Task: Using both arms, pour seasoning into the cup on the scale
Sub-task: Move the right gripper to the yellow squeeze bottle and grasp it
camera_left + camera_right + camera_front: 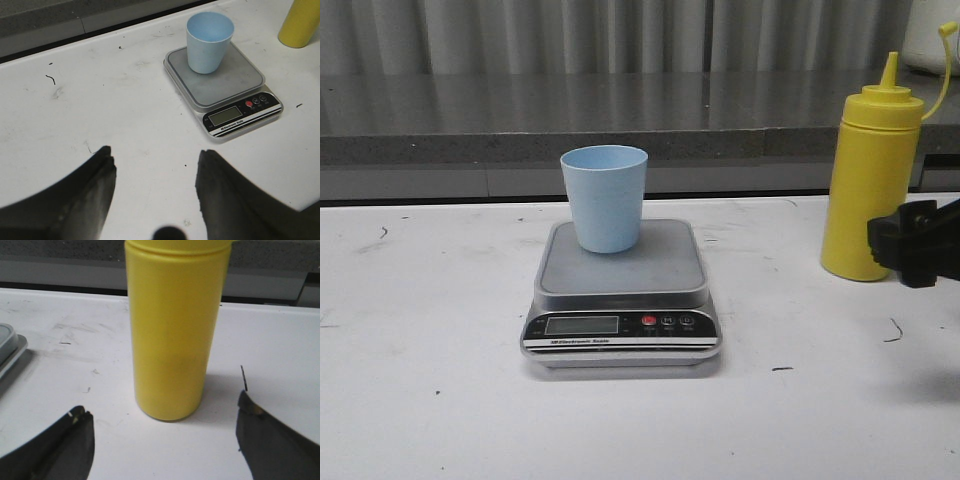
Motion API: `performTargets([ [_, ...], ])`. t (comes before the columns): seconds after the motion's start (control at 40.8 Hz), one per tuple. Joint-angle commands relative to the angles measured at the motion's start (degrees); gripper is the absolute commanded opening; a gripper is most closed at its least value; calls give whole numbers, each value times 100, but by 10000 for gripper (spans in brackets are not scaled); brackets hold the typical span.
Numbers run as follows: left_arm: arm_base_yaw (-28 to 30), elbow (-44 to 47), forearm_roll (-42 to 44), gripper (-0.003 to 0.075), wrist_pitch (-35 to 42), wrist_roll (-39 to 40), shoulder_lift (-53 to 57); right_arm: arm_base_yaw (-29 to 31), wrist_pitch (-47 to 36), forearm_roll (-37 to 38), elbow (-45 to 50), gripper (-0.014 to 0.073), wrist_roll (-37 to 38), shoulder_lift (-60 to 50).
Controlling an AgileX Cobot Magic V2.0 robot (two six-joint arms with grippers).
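The cup [605, 198] stands upright on the steel platform of the scale [622, 290], toward its back edge, and looks empty in the left wrist view; sitting there, whatever is poured in can be weighed. The seasoning [871, 184] stands upright on the desk [430, 330] well to the right of the scale, its tip cover hanging off the nozzle, contents hidden by the opaque yellow wall. The right gripper [165, 440] faces the bottle with jaws spread wide either side, not touching, apparently lining up a grasp, while the left gripper [155, 172] hangs over bare desk near the scale, jaws also spread and holding nothing.
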State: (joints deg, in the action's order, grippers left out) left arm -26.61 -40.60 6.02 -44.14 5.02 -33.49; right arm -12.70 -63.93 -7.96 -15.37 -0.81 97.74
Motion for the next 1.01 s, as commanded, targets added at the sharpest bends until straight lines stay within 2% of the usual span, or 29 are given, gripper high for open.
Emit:
performTargets([
  [0.0,-42,-152,-31,365,375,23,-15,8,-869,-69,-231,601,4,91],
  [0.736,-42,-152,-31,365,375,23,-15,51,-787,-445,-2146,601,25,1295],
  [0.981,-42,-152,-31,365,375,23,-15,250,-495,-329,-2705,601,346,1557],
])
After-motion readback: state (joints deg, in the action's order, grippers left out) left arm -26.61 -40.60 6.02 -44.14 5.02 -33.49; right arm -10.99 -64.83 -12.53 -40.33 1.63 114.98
